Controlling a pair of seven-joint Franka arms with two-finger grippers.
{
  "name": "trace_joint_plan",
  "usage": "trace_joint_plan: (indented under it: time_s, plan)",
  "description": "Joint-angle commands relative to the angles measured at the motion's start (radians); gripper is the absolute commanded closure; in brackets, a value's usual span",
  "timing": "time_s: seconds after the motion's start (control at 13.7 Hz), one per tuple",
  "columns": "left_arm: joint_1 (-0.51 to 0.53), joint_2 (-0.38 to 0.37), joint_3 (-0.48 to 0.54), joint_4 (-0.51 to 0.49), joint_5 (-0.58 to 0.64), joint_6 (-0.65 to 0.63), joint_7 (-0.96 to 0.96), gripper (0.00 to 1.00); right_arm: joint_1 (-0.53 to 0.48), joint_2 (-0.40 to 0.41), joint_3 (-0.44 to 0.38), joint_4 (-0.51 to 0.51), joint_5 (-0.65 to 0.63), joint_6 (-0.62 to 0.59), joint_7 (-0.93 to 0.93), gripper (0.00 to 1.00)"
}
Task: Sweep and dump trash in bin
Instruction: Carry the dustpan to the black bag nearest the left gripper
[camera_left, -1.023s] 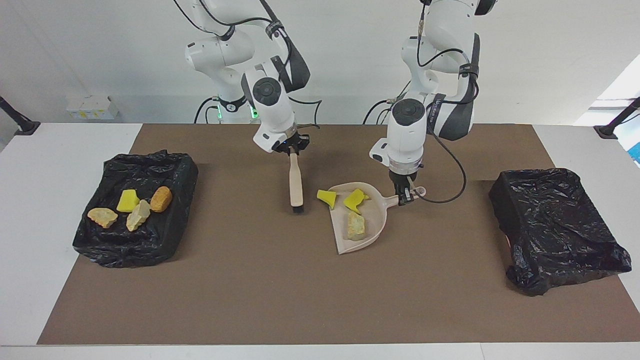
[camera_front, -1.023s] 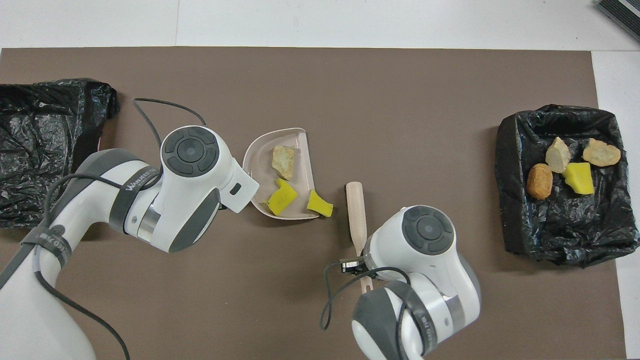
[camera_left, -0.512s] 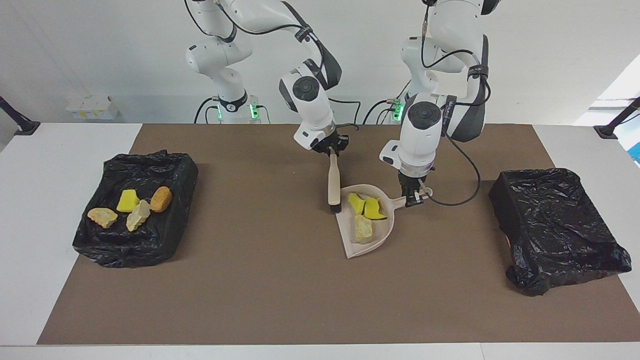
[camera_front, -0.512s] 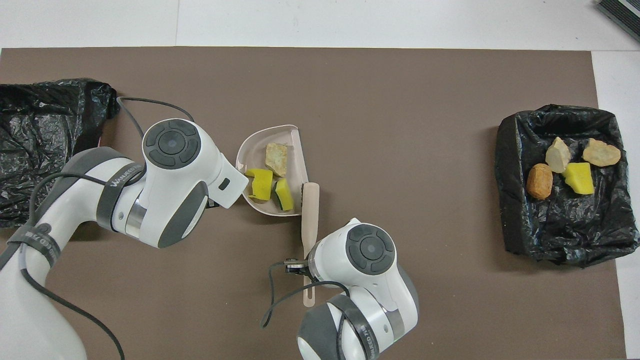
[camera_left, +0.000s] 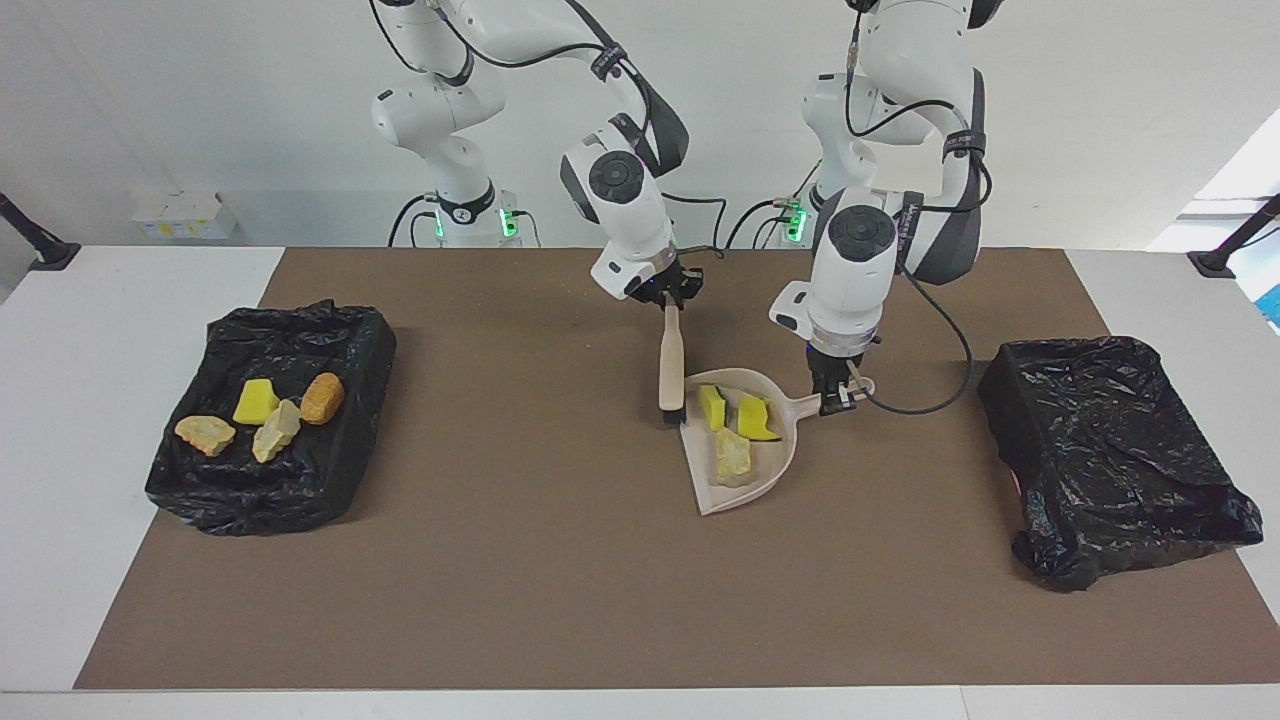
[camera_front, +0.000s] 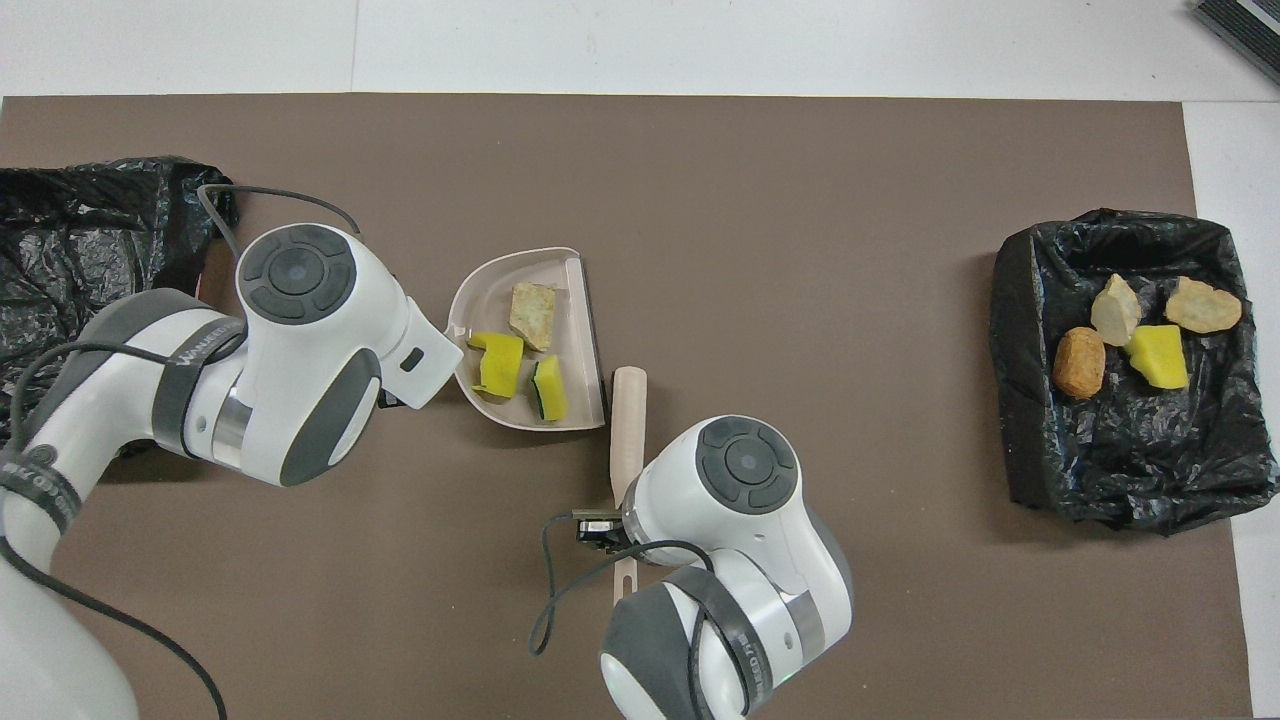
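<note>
A beige dustpan (camera_left: 775, 470) (camera_front: 485, 300) lies mid-table holding trash: two yellow sponge pieces (camera_left: 712, 405) (camera_front: 498, 362) and a pale beige lump (camera_left: 733, 455) (camera_front: 531, 315). My left gripper (camera_left: 835, 395) is shut on the dustpan's handle; in the overhead view the arm hides it. My right gripper (camera_left: 668, 293) is shut on the handle of the beige brush (camera_left: 671, 365) (camera_front: 627, 420). The brush hangs with its black bristles at the dustpan's open edge. Several more trash pieces (camera_left: 256, 401) (camera_front: 1155, 355) lie in a black-lined bin (camera_left: 300, 330) (camera_front: 1130, 460) at the right arm's end.
A second black-lined bin (camera_left: 1110, 450) (camera_front: 70, 260) sits at the left arm's end of the table with nothing showing in it. A brown mat (camera_left: 520, 580) covers the table. A cable loops from each wrist.
The brush swept the loose yellow piece into the dustpan. Dustpan and left gripper then slid toward the left arm's end, and the brush now stands just off its edge.
</note>
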Motion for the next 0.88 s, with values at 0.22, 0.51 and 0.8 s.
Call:
trace_joint_plan:
  time_s: [0.22,0.51,0.8]
  plan:
    - [0.17,-0.133,-0.007,-0.021,-0.026,-0.069,0.212,1.0,-0.006,-0.091,0.013,-0.01,-0.114,-0.101,0.062,1.0]
    - [0.343,-0.15,-0.004,0.01,-0.061,-0.075,0.415,1.0,0.126,-0.082,0.015,-0.016,-0.199,-0.09,0.17,1.0]
    - [0.53,-0.136,-0.003,0.103,-0.083,-0.127,0.72,1.0,0.227,-0.096,0.016,-0.097,-0.199,-0.07,0.225,1.0]
